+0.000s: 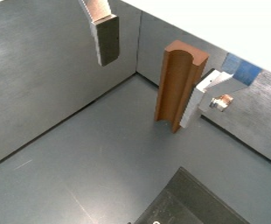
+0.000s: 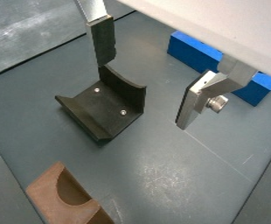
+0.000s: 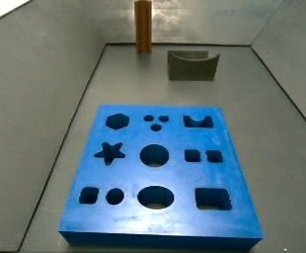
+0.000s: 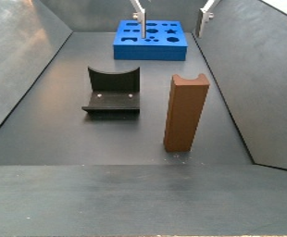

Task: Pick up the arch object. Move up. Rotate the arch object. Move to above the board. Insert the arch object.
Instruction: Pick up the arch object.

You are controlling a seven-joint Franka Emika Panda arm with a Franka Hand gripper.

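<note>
Arch object (image 4: pixel 186 113) stands upright on the floor, long axis vertical, well apart from the board (image 4: pixel 151 39); claw (image 1: pixel 162 83) hovers high, open and empty.

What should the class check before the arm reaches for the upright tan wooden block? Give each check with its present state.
1. Gripper open, nothing between its fingers: ok.
2. Tan wooden arch block standing upright, apart from the dark fixture: ok.
3. Gripper centred over the block: not ok; it hangs high, and in a wrist view the block lies outside the fingers' gap.
4. Notched arch cut-out in the bright-blue board empty: ok.
5. Fingers lined up with the block's flat sides: cannot tell.
</note>
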